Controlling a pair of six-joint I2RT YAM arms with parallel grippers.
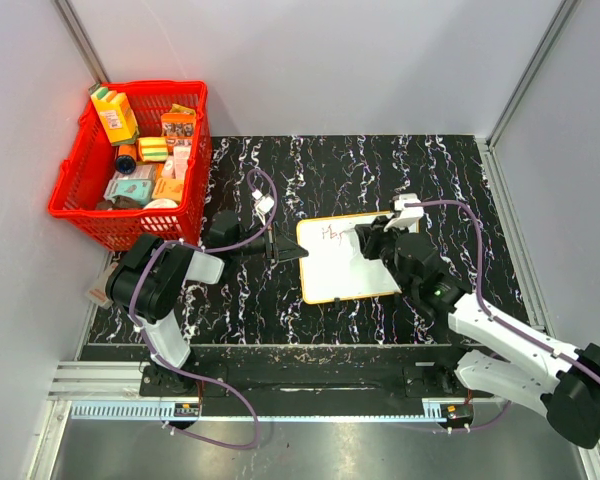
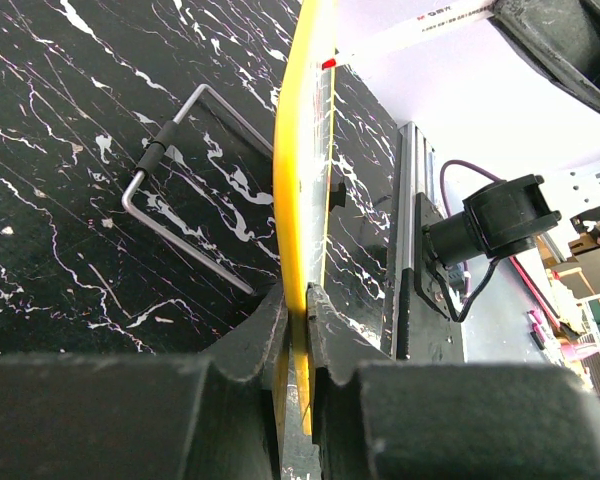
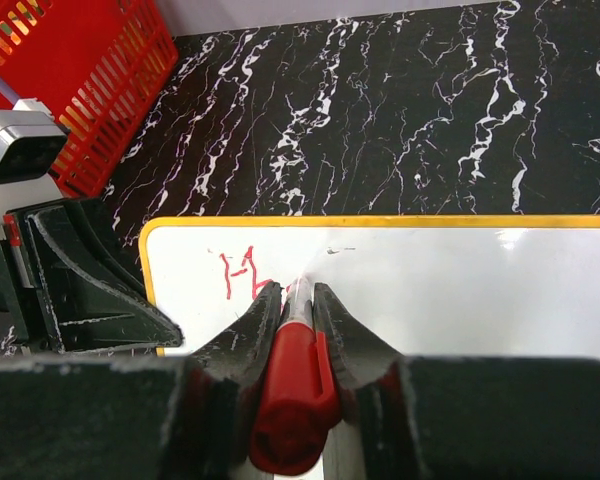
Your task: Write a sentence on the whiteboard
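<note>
Whiteboard (image 1: 335,278) smooth w/ gloss; basket (image 1: 120,226) plastic.

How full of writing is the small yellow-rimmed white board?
Nearly empty: the whiteboard bears a few red strokes near one corner, by the red marker in the right gripper; elsewhere blank.

A black marbled table (image 1: 430,180) carries the whiteboard (image 1: 340,272) and a red basket (image 1: 120,226).

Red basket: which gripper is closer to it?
Left. The left gripper clamps the edge of the whiteboard on the side facing the red basket; the right gripper holds a red marker over it, farther away.
</note>
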